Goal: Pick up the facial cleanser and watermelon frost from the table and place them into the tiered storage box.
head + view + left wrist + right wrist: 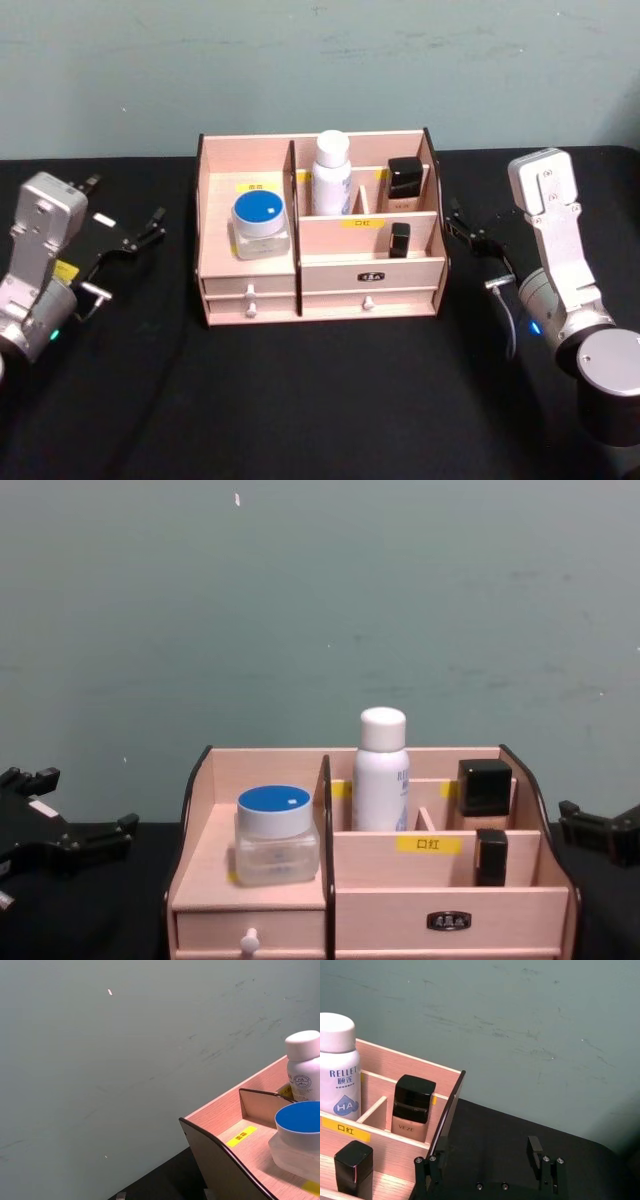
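The tiered storage box (pixel 250 300) stands mid-table, holding everything. A white bottle (pixel 332 172), apparently the facial cleanser, stands upright in its back middle compartment (pixel 381 770) (pixel 337 1070). A clear jar with a blue lid (pixel 260 222), apparently the watermelon frost, sits in the left compartment (pixel 275 830) (pixel 298 1135). My left gripper (pixel 125 262) hangs open and empty left of the box. My right gripper (pixel 480 252) is open and empty just off the box's right side wall (pixel 452 1105); in its wrist view the gripper (pixel 486 1152) holds nothing.
A black-capped foundation bottle (pixel 404 183) and a small black lipstick (pixel 400 240) occupy the right compartments. Three small drawers with white knobs (pixel 250 293) face me. Black cloth (pixel 320 400) covers the table, and a grey-green wall (pixel 300 600) rises close behind the box.
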